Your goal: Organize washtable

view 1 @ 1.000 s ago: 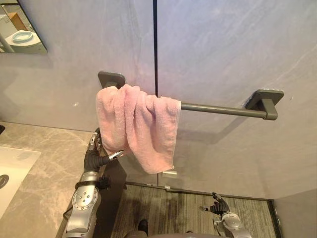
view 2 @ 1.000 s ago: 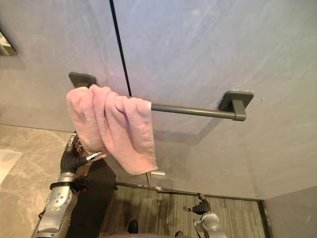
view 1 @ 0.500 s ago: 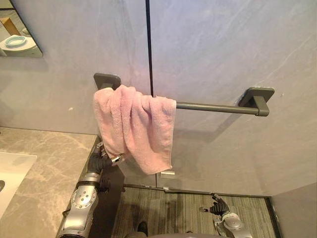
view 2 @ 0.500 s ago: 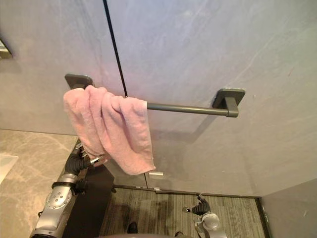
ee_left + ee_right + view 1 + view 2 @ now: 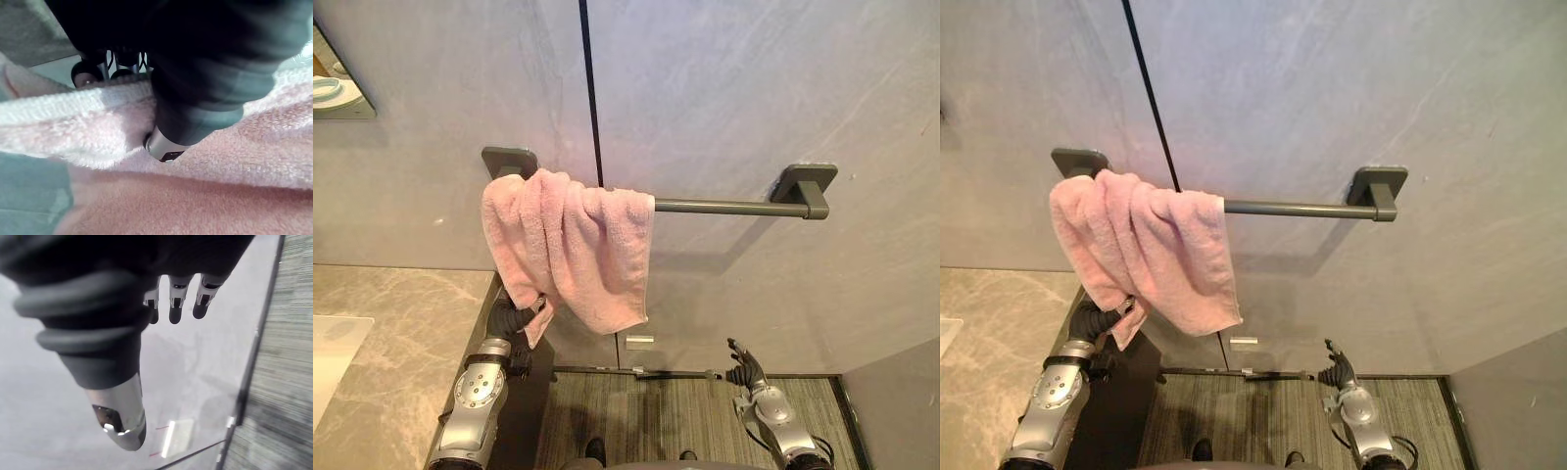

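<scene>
Grey wall [image 5: 724, 88] carries the towel bar [image 5: 724, 207], the pink towel [image 5: 578, 235] bunched at its left end with my left hand [image 5: 514, 321] pinching its lower corner, right hand [image 5: 744, 370] hanging slack-fingered below; I fear a downward tug slides it off.

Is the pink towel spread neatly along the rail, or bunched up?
Bunched: the pink towel hangs in folds at one end of the towel bar, the rest bare.

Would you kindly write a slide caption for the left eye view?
Left hand grips the lower edge of a pink towel bunched on a wall rail.
</scene>
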